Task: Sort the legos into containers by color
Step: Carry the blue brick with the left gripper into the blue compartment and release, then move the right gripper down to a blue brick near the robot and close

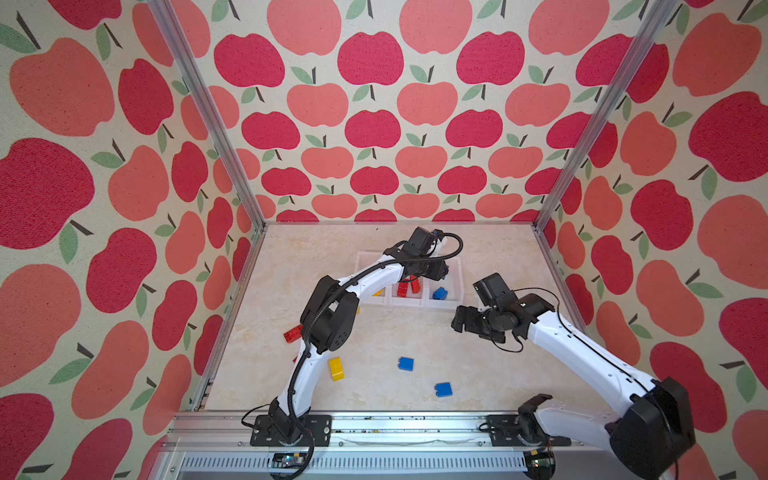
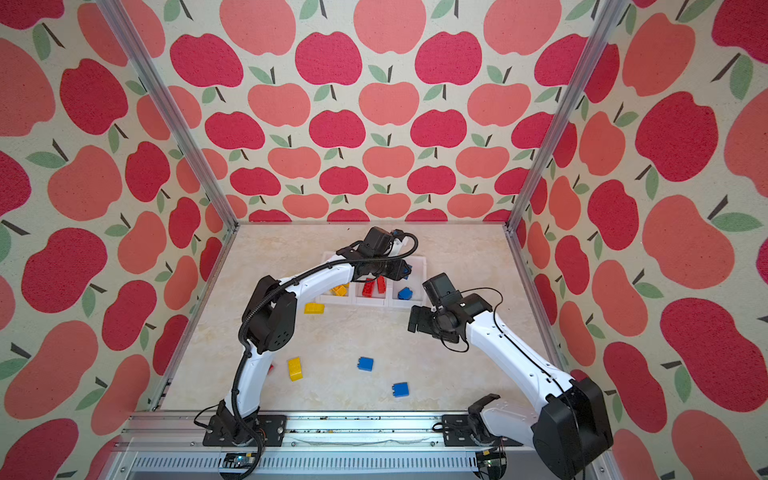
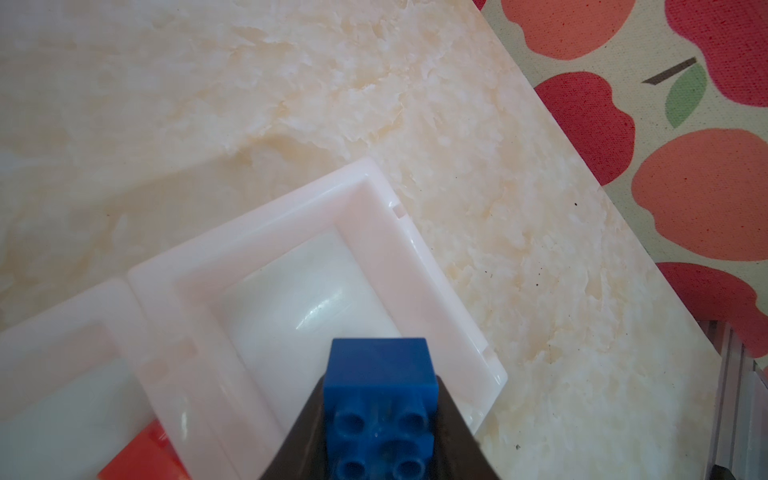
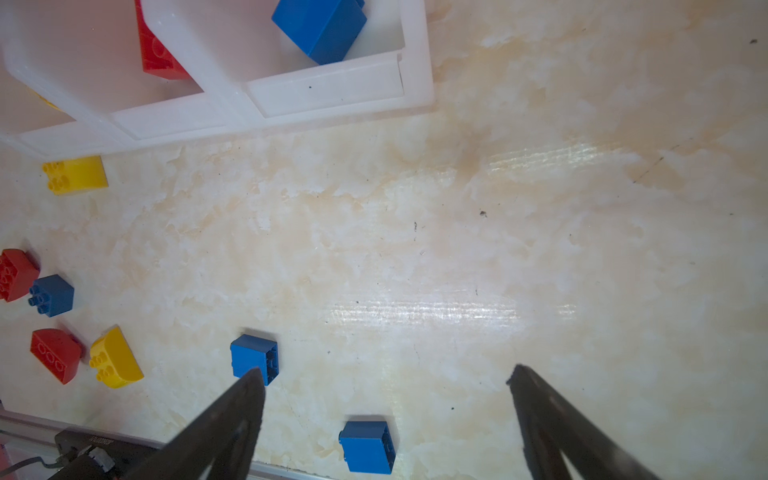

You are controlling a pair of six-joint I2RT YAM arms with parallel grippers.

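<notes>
Blue plastic is what you carry on the left: the left jaws pinch a blue brick (image 3: pixel 380 386), studs facing the wrist camera, and it hangs over the containers (image 3: pixel 361 183), above the end compartment next to the one with a red brick (image 3: pixel 137 453). That end compartment holds another blue piece (image 4: pixel 320 29), so I judge a straight release is all you need. Further right, the right jaws stand spread and empty above the desk (image 4: pixel 457 249), in front of the containers; two loose blue bricks (image 4: pixel 368 446) lie farther out from the containers, nearer that arm.
</notes>
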